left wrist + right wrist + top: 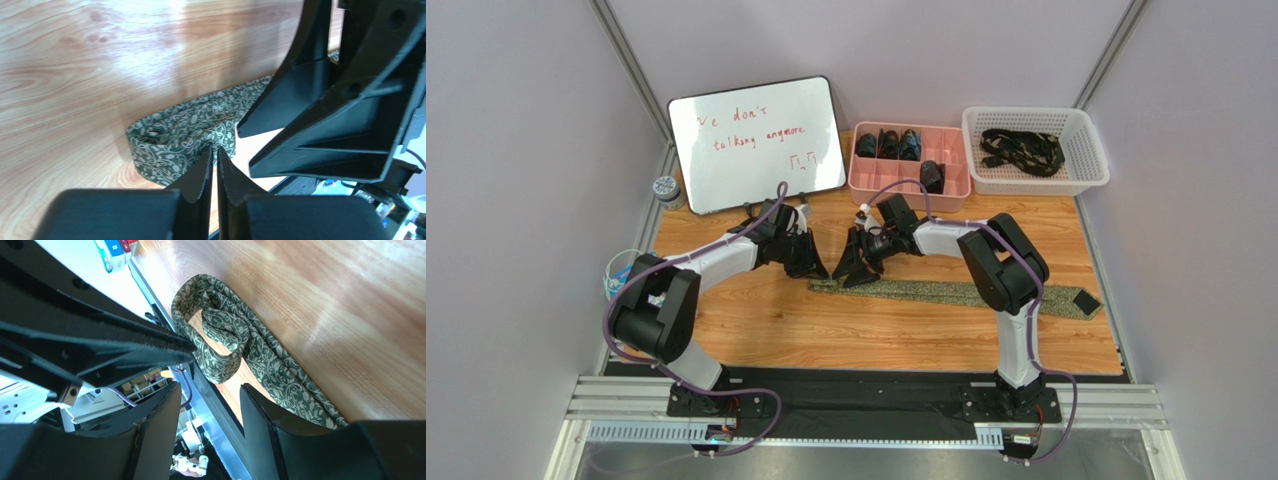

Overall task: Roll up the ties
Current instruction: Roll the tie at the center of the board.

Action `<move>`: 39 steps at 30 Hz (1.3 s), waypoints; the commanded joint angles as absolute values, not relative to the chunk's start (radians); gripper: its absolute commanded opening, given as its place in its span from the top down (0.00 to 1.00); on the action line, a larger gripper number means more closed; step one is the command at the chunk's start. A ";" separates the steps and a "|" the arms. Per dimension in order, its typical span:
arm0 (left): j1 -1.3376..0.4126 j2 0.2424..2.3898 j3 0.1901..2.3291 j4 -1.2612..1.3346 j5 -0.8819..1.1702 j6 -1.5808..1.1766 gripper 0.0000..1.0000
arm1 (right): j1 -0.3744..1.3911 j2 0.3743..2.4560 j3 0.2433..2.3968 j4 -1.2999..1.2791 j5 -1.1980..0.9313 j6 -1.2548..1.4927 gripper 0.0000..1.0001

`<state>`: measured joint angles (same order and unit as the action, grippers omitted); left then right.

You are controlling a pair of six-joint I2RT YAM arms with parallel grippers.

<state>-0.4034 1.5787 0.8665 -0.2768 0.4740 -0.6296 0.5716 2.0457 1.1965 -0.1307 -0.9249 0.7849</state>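
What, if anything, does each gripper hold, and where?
The right gripper is open and holds nothing. The tips of the left gripper sit at the folded end of the green tie; whether they pinch it cannot be told.

The left gripper (818, 270) and right gripper (851, 278) stand tip to tip over the folded end of the green tie (946, 292), with hardly any gap between them (from the left wrist, the right one blocks the whole right side). The tie lies across the table (826, 335) under the right arm. Bare wood lies free nearer the bases. A whiteboard (756, 145), pink tray (911, 188) and basket (1036, 182) line the far edge.
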 commanded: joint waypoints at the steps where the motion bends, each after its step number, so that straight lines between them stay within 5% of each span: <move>1: -0.390 1.591 0.848 -0.222 0.509 -0.663 0.94 | 0.569 2.039 1.206 -0.117 -0.910 0.782 0.48; 27: -0.419 1.674 0.859 -0.183 0.522 -0.673 1.00 | 0.583 2.129 1.273 -0.149 -0.884 0.787 0.60; 35: -0.413 1.609 0.865 -0.213 0.492 -0.658 0.97 | 0.580 2.129 1.275 -0.213 -0.859 0.713 0.92; 38: -0.377 1.527 0.816 -0.204 0.502 -0.663 0.87 | 0.577 2.132 1.284 -0.235 -0.848 0.692 1.00; 39: -0.367 1.507 0.799 -0.212 0.508 -0.657 0.76 | 0.578 2.134 1.288 -0.242 -0.847 0.687 1.00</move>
<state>-0.4026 1.6272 0.8360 -0.2108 0.5041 -0.6659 0.5755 2.1246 1.2449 -0.2028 -0.8650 0.7319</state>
